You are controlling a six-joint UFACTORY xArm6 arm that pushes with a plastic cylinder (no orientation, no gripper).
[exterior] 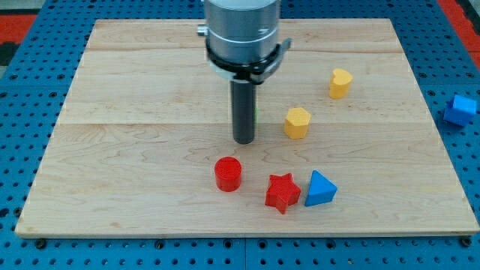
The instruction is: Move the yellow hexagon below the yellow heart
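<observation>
Six small coloured plastic blocks sit on the pale wooden surface (135, 90), one of them green and mostly hidden behind my rod, and a seventh lies off it. My arm carries no claw, so there is no opening or closing to report; it ends in a straight dark rod hanging from a grey metal cylinder (241, 30) at the view's top centre. My tip (244, 140) rests near the middle of the surface.

The yellow hexagon block (297, 122) stands just to the view's right of my tip, near it but apart, with a gap showing between them. The yellow heart block (340, 82) sits further toward the view's upper right, clear of the hexagon.

Below my tip, toward the view's bottom, stands a red cylinder block (228, 173). To its right is a red star block (282, 192), and just beside that a blue triangular block (320, 189); I cannot tell whether these two touch.

A blue block (460, 109), its shape unclear, lies on the blue perforated base (30, 75) at the view's right edge.
</observation>
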